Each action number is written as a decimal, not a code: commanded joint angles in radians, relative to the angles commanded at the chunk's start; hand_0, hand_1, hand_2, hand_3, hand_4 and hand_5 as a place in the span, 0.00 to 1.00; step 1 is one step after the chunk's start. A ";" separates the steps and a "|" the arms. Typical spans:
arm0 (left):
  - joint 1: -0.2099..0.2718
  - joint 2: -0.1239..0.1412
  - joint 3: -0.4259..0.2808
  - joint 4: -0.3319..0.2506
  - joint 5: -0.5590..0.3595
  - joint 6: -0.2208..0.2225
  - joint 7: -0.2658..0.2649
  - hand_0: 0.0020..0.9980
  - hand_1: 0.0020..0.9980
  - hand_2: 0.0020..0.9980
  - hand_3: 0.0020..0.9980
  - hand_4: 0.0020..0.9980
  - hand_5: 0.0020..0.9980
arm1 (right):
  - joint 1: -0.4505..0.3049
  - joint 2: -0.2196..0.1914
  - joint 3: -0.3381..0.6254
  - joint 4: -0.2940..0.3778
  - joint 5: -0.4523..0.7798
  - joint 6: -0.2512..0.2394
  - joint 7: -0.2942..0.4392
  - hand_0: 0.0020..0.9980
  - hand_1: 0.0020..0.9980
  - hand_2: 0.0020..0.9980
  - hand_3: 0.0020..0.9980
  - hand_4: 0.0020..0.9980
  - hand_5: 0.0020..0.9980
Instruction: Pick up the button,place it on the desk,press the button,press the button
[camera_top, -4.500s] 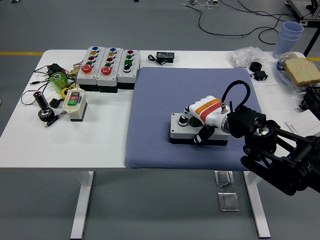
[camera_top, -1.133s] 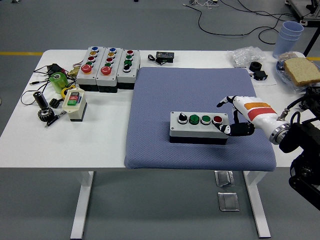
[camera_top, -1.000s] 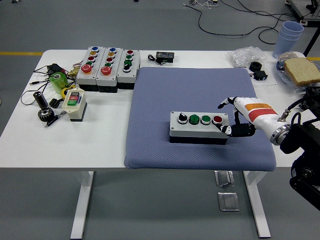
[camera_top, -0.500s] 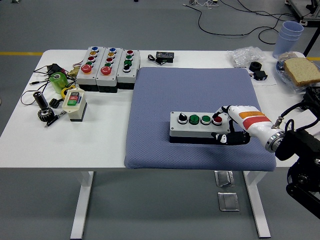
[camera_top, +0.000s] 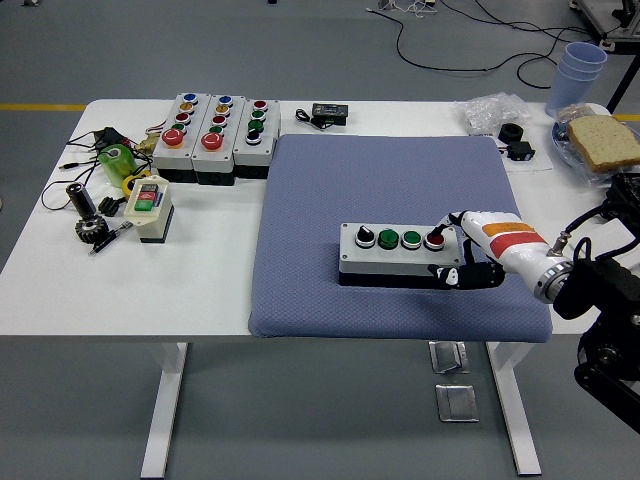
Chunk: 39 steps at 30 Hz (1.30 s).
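Rectangular grey button box (camera_top: 398, 252) with round glossy caps on a woven blue mat (camera_top: 390, 200), white-shelled right hand (camera_top: 478, 248) at its right end, fingers loosely spread, fingertip on the red button (camera_top: 435, 240)

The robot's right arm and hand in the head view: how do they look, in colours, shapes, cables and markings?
The right hand has a white shell with an orange and a red stripe across its back, and black finger parts. A silver metal ring joins it to the bulky black arm, and a thin black cable loops above the wrist. The left arm is not in view.
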 joint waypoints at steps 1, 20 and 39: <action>0.000 0.000 0.000 0.000 0.001 0.000 0.000 0.65 0.61 0.60 0.56 0.31 0.86 | -0.001 -0.001 0.000 0.001 0.000 0.001 -0.001 0.16 0.00 0.19 0.69 0.77 0.37; 0.005 -0.003 -0.004 0.000 0.012 -0.001 0.002 0.65 0.61 0.60 0.56 0.31 0.86 | -0.008 0.005 -0.026 -0.037 0.009 0.022 -0.007 0.16 0.00 0.19 0.68 0.77 0.38; 0.015 -0.003 -0.002 0.000 0.020 -0.005 0.002 0.65 0.61 0.60 0.56 0.31 0.86 | 0.019 0.051 -0.009 -0.004 -0.023 -0.012 -0.008 0.16 0.00 0.19 0.69 0.78 0.38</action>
